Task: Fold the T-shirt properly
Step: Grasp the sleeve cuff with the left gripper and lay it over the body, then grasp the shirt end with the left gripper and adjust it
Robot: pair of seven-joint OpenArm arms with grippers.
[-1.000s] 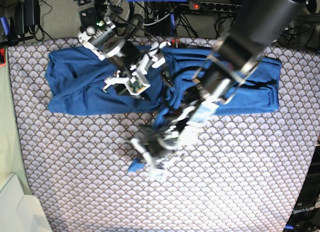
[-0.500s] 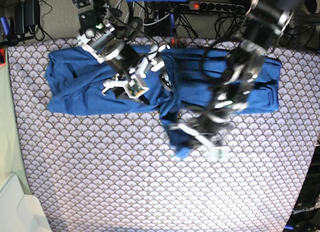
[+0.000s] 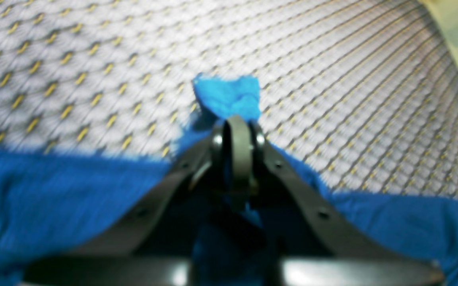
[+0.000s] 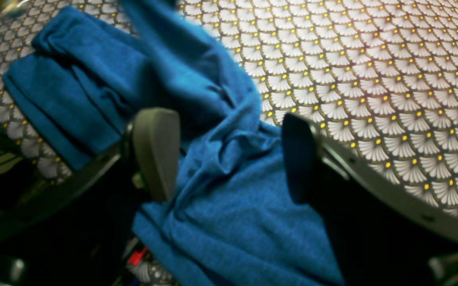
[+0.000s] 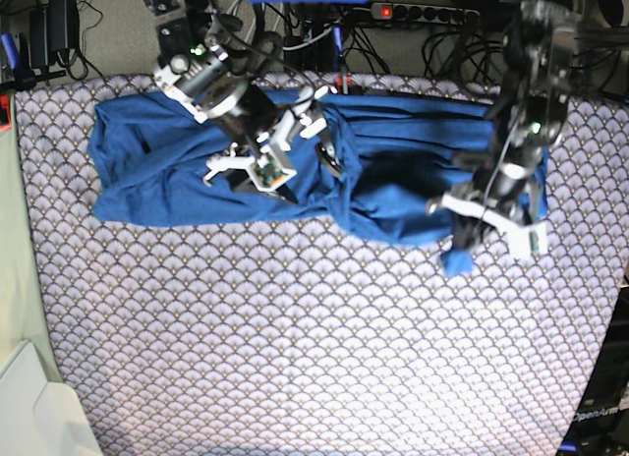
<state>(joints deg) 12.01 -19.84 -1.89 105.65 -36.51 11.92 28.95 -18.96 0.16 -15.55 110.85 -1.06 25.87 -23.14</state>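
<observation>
The left gripper (image 5: 462,242) is clamped tight on a bunched sleeve end of the T-shirt (image 5: 177,171), a blue tuft poking past its tips over the scallop-patterned cloth (image 5: 295,348). Farther back, the right gripper (image 5: 257,173) hovers with jaws spread wide over the shirt's rumpled middle — gripping nothing. The T-shirt lies along the cloth's far edge, below cables (image 5: 393,38); the near cloth is bare.

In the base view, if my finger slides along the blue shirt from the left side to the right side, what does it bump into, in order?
Patterned cloth → T-shirt left edge → right gripper, open over the shirt → bunched-up fold → left gripper, shut on a blue tip of the shirt → patterned cloth again.
</observation>
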